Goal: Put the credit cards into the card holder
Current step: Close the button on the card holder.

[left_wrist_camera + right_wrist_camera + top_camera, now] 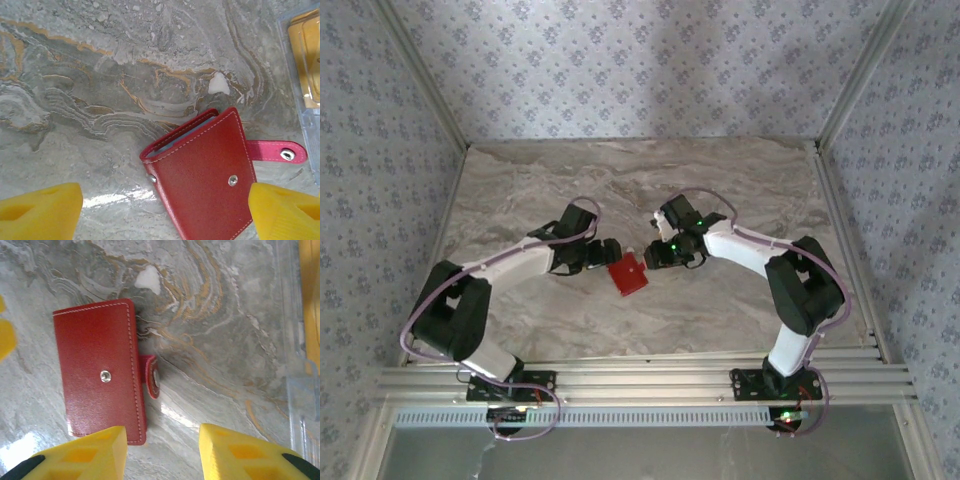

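Well, from above, the red card holder (pixel 629 273) lies mid-table on the marble table (pixel 740 180). The left gripper (pixel 607 252) is just to its left and the right gripper (pixel 658 254) just to its right. From the left wrist, the fingers (pixel 40 212) stand wide apart over the folded holder, its strap (pixel 277 151) unsnapped. From the right wrist, the fingers (pixel 245 450) are spread too, beside the holder's near edge. I cannot tell whether the credit cards are inside. The snap is still to be closed.
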